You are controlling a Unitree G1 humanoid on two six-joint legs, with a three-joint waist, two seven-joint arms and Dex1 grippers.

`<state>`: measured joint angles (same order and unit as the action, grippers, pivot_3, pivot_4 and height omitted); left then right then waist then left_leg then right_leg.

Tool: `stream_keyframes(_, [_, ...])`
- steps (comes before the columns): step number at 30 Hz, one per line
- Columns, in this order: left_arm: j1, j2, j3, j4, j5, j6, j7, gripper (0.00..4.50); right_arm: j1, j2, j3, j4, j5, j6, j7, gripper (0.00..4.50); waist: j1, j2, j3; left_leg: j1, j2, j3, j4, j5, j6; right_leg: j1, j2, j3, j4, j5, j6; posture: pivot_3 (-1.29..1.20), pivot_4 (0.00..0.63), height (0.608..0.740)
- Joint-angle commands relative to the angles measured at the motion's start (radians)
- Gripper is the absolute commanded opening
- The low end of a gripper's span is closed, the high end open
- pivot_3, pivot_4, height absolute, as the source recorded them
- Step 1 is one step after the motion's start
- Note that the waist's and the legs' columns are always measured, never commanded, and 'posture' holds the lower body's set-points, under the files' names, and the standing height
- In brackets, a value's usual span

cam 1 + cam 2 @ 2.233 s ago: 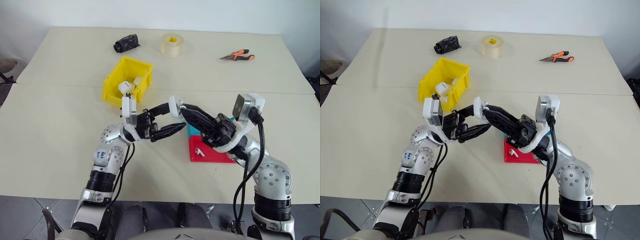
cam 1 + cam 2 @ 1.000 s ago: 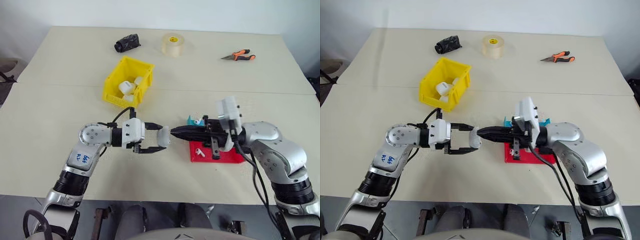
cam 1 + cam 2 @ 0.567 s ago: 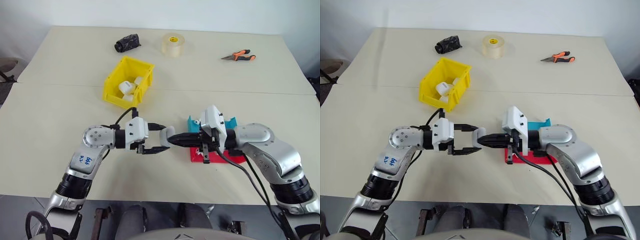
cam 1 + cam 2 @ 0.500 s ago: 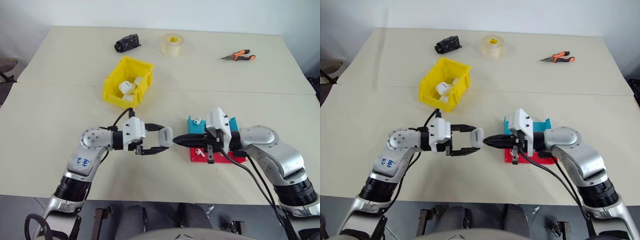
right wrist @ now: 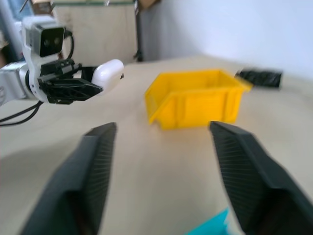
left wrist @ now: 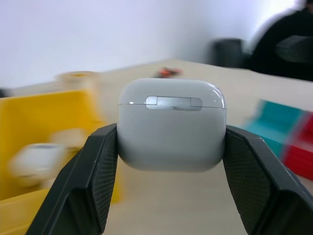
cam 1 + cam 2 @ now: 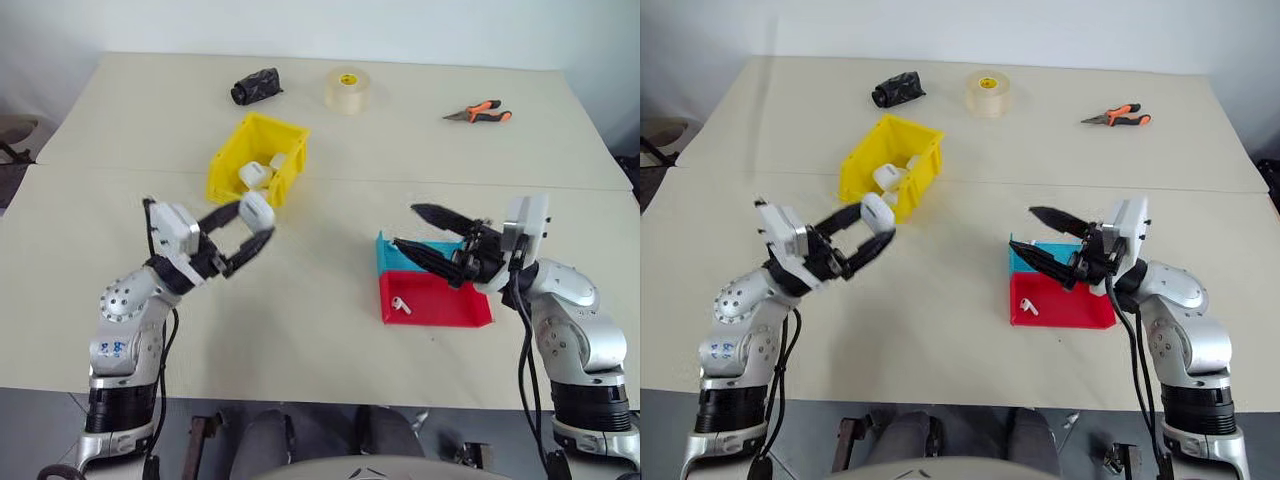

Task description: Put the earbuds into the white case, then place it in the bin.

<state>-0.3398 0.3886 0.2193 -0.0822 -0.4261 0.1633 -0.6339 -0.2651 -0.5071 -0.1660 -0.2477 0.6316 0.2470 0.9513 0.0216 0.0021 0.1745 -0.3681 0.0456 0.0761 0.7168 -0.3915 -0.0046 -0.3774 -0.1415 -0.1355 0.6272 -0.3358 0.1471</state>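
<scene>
The left gripper is clamped on the white case, one ribbed black finger against each side. The case is glossy, a rounded rectangle, lid shut along a thin seam with a metal hinge plate, detail seen in the left wrist view. It is held above the table, just short of the bin beyond the fingertips. The bin is bright yellow plastic, tall-walled, with white pieces inside. The right gripper stands spread wide and empty over a shallow teal tray and red tray. One stemmed white earbud lies in the red tray below that gripper. The right wrist view shows the case in profile in the left gripper.
</scene>
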Motion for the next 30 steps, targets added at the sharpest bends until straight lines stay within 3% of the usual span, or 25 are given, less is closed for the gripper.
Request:
stream_keyframes(1, [-0.171,0.015,0.021,0.149,0.069,-0.015,0.118,2.97,0.007,0.016,-0.003,-0.031,-0.033,-0.058,-0.03,4.47,0.007,0.0,0.0,0.0,0.0,-0.001,0.0,0.0,0.0,0.0,0.0,0.0,0.0,0.0,0.0,0.0,0.15,0.74])
stream_keyframes(8, [-0.459,0.026,-0.021,0.571,0.156,-0.115,0.109,2.97,-0.012,0.03,0.022,-0.02,-0.059,-0.078,-0.051,4.47,0.0,0.0,0.0,0.0,-0.001,0.001,-0.002,0.0,0.0,-0.001,0.001,-0.002,0.0,0.0,0.0,0.0,0.15,0.74])
stream_keyframes(12, [-0.543,0.022,-0.038,0.743,0.186,-0.154,0.086,2.97,-0.014,0.039,0.03,-0.031,-0.064,-0.081,-0.068,4.47,-0.002,0.0,0.0,0.0,-0.001,0.002,-0.002,0.0,0.0,-0.001,0.001,-0.002,0.0,0.0,0.0,0.0,0.15,0.74])
stream_keyframes(14, [-0.545,0.015,-0.047,0.753,0.168,-0.136,0.032,3.58,-0.009,0.044,0.035,-0.042,-0.063,-0.079,-0.075,4.5,-0.005,0.0,0.0,0.0,-0.001,0.002,-0.003,0.0,0.0,-0.001,0.001,-0.002,0.0,0.0,0.0,0.0,0.15,0.74])
stream_keyframes(17, [-0.519,0.022,-0.053,0.723,0.167,-0.113,0.001,4.47,-0.006,0.049,0.04,-0.044,-0.065,-0.08,-0.078,4.5,-0.013,0.0,0.0,0.0,-0.001,0.002,-0.003,0.0,0.0,-0.002,0.001,-0.002,0.0,0.0,0.0,0.0,0.15,0.74])
stream_keyframes(24, [-0.339,0.089,-0.022,0.489,0.073,-0.056,-0.159,4.49,-0.011,0.041,0.049,-0.021,-0.062,-0.077,-0.048,4.5,-0.033,0.0,0.0,0.0,-0.001,0.002,-0.003,0.0,0.0,-0.002,0.001,-0.001,0.001,0.0,0.0,0.0,0.15,0.74])
stream_keyframes(30, [-0.013,0.228,-0.018,0.156,0.0,-0.126,-0.432,4.49,-0.013,-0.044,0.053,0.044,-0.062,-0.06,0.079,4.5,-0.049,0.0,0.0,0.001,0.0,0.002,-0.003,0.0,0.0,-0.002,0.001,0.0,0.001,0.0,0.0,0.0,0.15,0.74])
